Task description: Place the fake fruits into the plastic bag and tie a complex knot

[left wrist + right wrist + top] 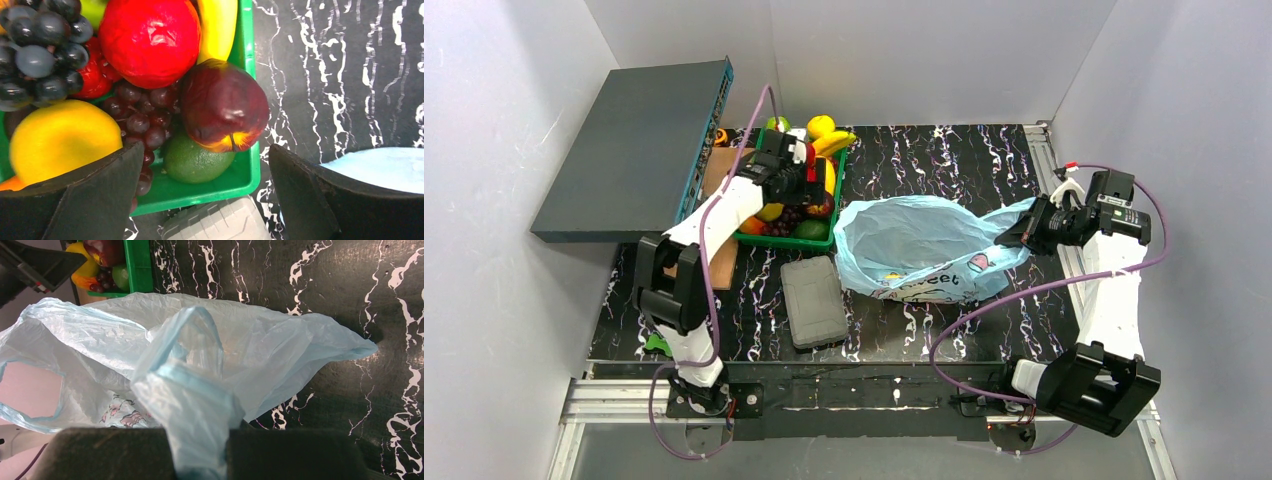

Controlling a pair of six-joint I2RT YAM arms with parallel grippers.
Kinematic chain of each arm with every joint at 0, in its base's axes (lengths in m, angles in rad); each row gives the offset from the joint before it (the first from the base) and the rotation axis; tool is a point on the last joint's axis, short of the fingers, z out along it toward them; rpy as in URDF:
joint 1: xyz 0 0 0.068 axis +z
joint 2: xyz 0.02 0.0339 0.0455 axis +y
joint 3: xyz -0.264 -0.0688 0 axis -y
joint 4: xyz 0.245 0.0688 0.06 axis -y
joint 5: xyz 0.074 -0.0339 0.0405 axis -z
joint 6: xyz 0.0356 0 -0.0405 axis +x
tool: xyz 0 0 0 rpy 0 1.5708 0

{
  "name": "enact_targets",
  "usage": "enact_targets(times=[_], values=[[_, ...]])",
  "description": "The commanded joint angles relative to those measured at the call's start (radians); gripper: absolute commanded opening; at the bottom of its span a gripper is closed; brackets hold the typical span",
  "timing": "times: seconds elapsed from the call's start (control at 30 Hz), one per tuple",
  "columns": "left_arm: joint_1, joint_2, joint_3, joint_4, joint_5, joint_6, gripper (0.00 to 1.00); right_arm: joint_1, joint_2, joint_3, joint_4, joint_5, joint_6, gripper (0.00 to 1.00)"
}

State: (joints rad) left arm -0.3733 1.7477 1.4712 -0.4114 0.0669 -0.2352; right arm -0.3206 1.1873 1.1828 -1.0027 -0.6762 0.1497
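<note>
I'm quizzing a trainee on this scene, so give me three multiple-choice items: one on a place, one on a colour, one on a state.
1. Where is the grey case?
A) hanging on the back wall
B) just beside the tray, on its near side
C) under the right arm
2. What colour is the tray?
A) red
B) white
C) green
3. How is the right gripper?
A) shut on the plastic bag by a handle
B) open over the tray
C) shut on a banana
Answers: B, the case lies right below the tray in the top view; C, its rim is green; A, blue plastic is pinched between its fingers.
</note>
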Motion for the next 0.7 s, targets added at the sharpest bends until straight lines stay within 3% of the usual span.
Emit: enact_targets(times=[0.0,0.4,0.67], values=[[-0.03,0.062,-0.002,0.028,-0.088,-0.066,0.93,-0.007,0.008,0.047,0.014,0.003,-0.024,0.01],[-0.058,0.187,0.05,0.083,-0.036,-0.082,0.86,-0.009,0.027,0.043,0.013,-0.006,-0.038,0.01],[-0.058,0.059,0.009,0.076,-0.069,-0.043,0.51,-0.009,0.027,0.038,0.01,-0.011,-0.045,0.01]])
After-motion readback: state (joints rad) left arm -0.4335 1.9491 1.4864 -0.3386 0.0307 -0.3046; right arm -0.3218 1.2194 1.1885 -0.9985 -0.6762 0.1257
